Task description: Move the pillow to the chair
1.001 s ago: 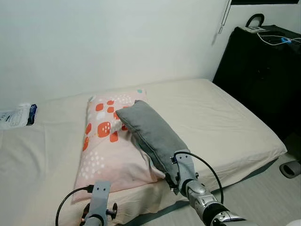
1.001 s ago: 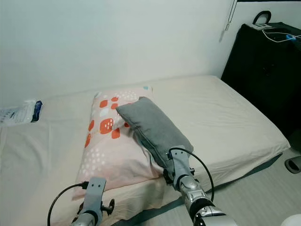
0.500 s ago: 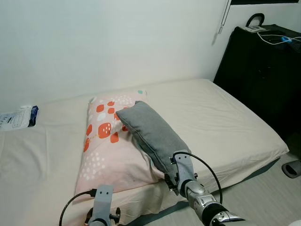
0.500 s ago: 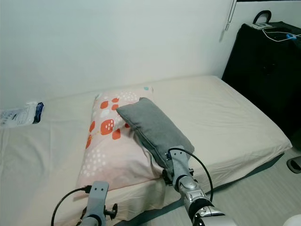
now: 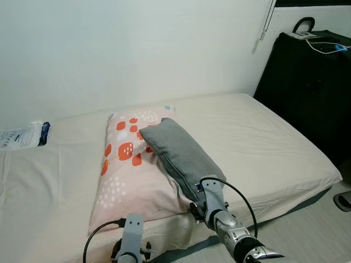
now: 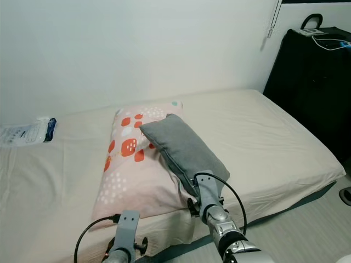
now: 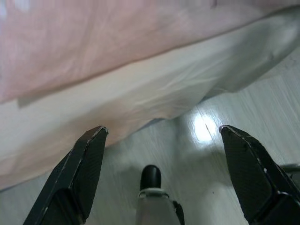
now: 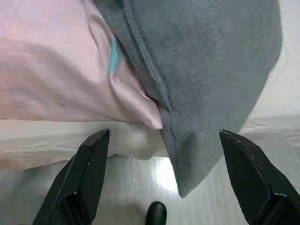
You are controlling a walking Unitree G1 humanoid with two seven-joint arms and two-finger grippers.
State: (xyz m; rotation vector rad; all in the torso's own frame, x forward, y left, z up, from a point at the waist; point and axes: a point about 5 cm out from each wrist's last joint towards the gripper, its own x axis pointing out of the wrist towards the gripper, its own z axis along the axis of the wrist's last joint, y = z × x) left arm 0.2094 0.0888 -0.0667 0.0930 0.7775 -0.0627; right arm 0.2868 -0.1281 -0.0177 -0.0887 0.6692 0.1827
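A grey pillow lies slantwise on top of a pink pillow with red and white patches, both on the bed. The grey pillow's near end hangs a little over the bed's front edge. My right gripper is open just below that end, one finger under the pink pillow's corner and the other beside the grey cover, touching neither. My left gripper is open and low at the bed's front edge, under the pink pillow, holding nothing.
A tall black case with white cables on top stands at the bed's right end. A white packet lies at the bed's far left. A white wall runs behind the bed. Pale floor lies to the front right.
The camera has shifted, so the bed sits slightly further right in view. My left arm has drifted right along the bed's front edge. The right gripper stays at the grey pillow's end.
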